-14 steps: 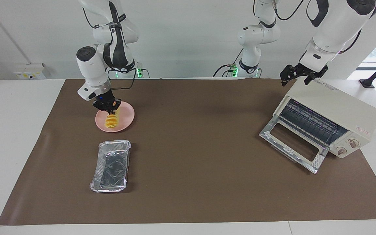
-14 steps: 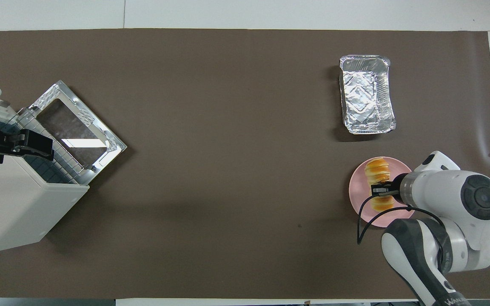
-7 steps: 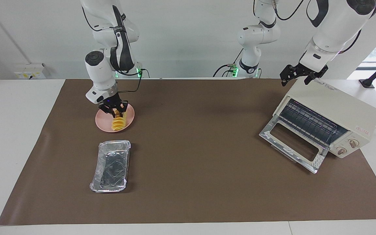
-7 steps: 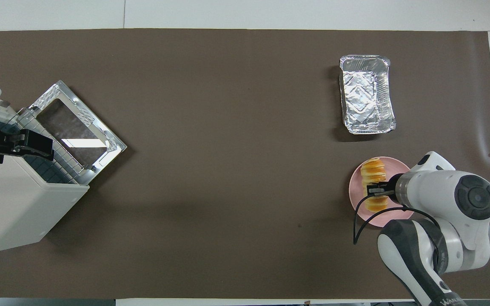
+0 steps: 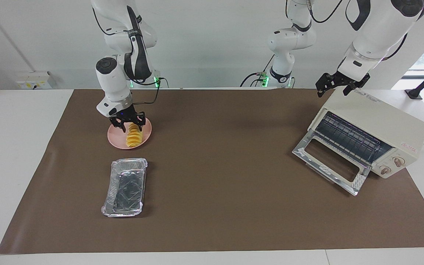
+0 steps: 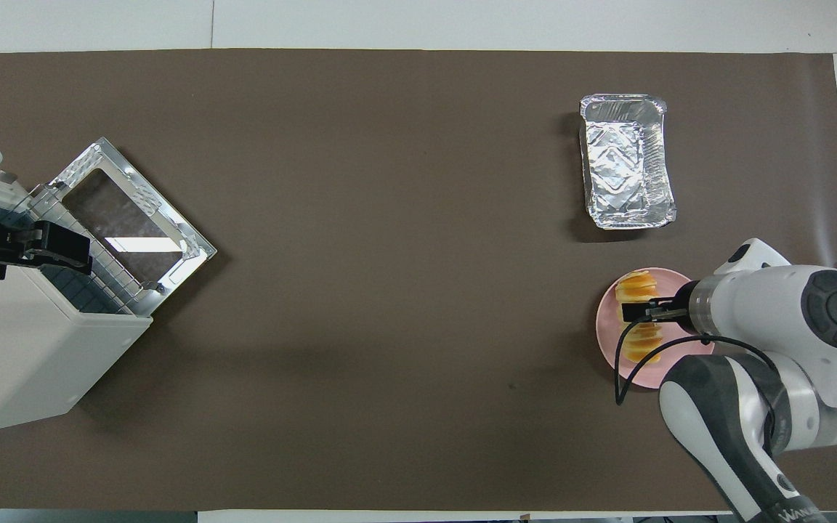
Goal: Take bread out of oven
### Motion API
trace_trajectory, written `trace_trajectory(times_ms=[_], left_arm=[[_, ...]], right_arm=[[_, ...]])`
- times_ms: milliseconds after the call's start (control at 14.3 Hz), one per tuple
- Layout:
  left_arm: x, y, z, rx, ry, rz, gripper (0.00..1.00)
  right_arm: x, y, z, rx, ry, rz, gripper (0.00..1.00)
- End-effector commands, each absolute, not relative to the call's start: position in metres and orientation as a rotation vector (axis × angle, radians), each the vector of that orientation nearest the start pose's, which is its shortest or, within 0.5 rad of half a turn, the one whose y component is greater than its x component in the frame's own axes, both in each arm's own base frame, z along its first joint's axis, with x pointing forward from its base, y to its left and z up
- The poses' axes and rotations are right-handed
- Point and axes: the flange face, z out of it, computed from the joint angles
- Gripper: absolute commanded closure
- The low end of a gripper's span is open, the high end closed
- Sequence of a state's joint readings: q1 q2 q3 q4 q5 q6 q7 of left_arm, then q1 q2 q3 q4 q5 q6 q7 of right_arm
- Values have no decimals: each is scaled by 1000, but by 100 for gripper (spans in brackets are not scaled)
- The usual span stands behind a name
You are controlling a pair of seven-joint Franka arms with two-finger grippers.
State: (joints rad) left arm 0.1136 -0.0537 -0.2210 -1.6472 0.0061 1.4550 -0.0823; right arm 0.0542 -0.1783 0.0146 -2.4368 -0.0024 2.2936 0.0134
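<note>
The bread [image 5: 134, 137] [image 6: 639, 285], a ridged golden loaf, lies on the pink plate [image 5: 115, 142] [image 6: 607, 335] at the right arm's end of the table. My right gripper [image 5: 131, 127] [image 6: 633, 312] hangs just over the loaf's middle, open, its fingers spread to either side. The cream oven [image 5: 379, 119] [image 6: 26, 349] stands at the left arm's end with its glass door [image 5: 331, 162] [image 6: 135, 211] dropped open and a bare wire rack inside. My left gripper [image 5: 339, 87] [image 6: 62, 250] waits open over the oven's top edge.
A silver foil tray [image 5: 125, 187] [image 6: 627, 161] sits farther from the robots than the plate. A brown mat [image 5: 219, 176] covers the table between the plate and the oven.
My right gripper has opened and let go of the bread, which now rests on the plate, shifted slightly. Its wrist has risen slightly above the plate. The left arm has not moved.
</note>
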Motion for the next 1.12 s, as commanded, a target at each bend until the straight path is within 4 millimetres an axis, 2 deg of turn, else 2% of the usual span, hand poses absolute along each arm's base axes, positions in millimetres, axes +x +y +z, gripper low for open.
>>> trace_trajectory(times_ms=[0, 210, 420, 560, 770, 1051], left_arm=[[513, -55, 610, -3104, 32, 193, 0], [513, -55, 610, -3104, 32, 193, 0], [513, -55, 610, -3104, 32, 193, 0], [513, -55, 610, -3104, 30, 193, 0], [513, -55, 610, -3104, 32, 193, 0], [513, -55, 610, -3104, 32, 193, 0]], right_arm=[[490, 21, 431, -3127, -49, -62, 0], [510, 5, 491, -3105, 0, -43, 0], [516, 0, 553, -3093, -168, 19, 0], [515, -14, 592, -3082, -202, 99, 0], [520, -32, 620, -3076, -205, 201, 0], [523, -37, 616, -3131, -207, 205, 0]])
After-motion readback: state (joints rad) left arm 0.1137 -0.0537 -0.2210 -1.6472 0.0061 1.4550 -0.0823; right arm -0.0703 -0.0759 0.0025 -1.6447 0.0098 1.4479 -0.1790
